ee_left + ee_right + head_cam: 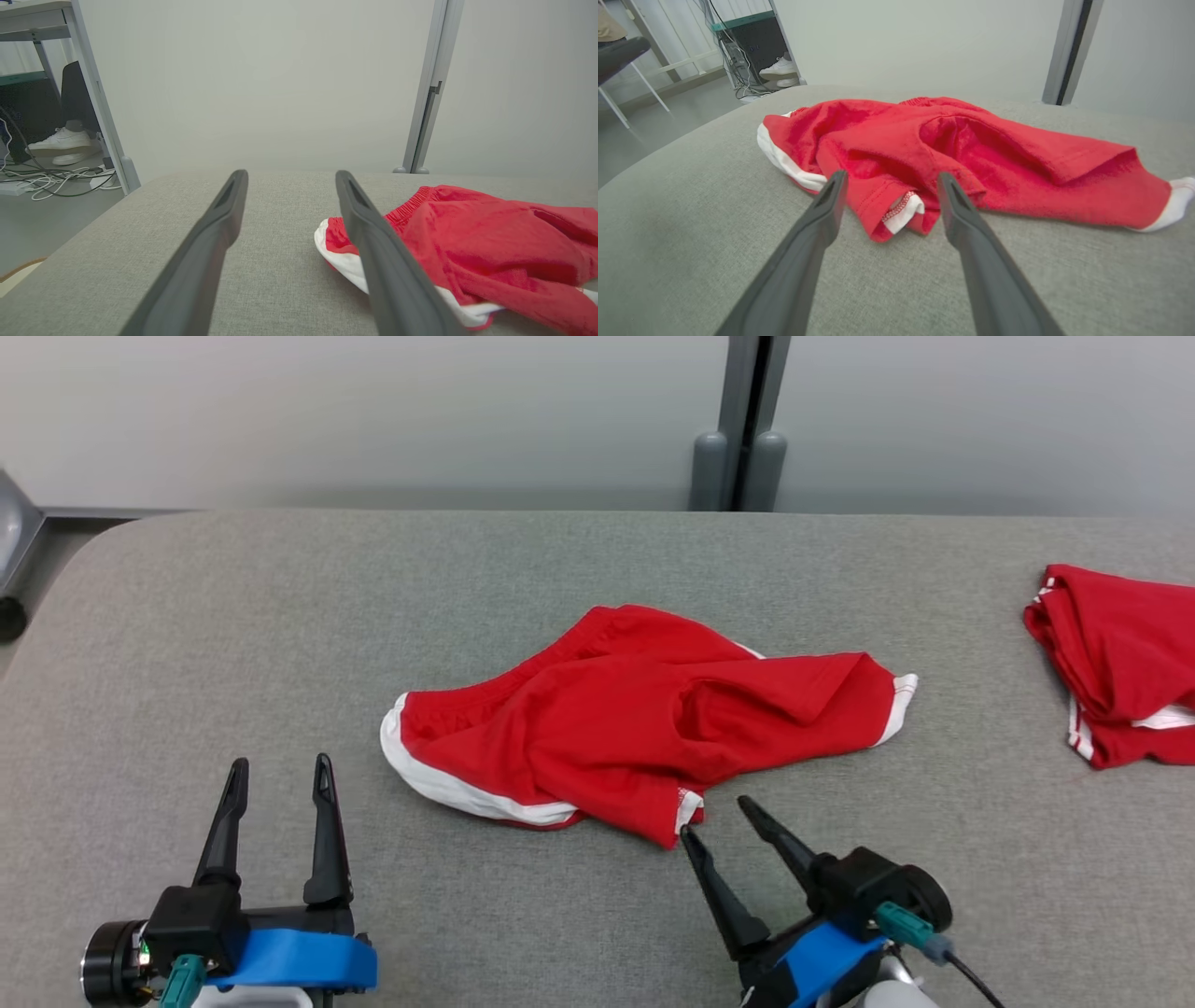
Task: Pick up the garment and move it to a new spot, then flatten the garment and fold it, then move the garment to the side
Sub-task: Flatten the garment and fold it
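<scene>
A second red garment, bunched and white-trimmed, lies at the table's right edge, well apart from the red shorts. Nothing lies between either gripper and the shorts. The left gripper hovers over bare cloth near the left front of the table, jaws spread wide and empty, fingers pointing away from the robot. The right gripper is also wide open and holds nothing. It angles up and to the left, and its fingertips sit just beside the near corner of the shorts. Whether one tip touches the fabric cannot be told.

The shorts lie crumpled near the middle of the table. Their long axis runs left to right across the head view. A wide white hem curves round the left end, and a white-edged hem closes the right end. The elastic waistband runs along the far-left side. A small white-trimmed corner points toward the robot.

The table is covered in grey woven fabric with rounded corners. Behind it stands a pale wall with a grey upright post. Off the left side, white shoes and loose cables rest on the floor beside a metal frame leg.
</scene>
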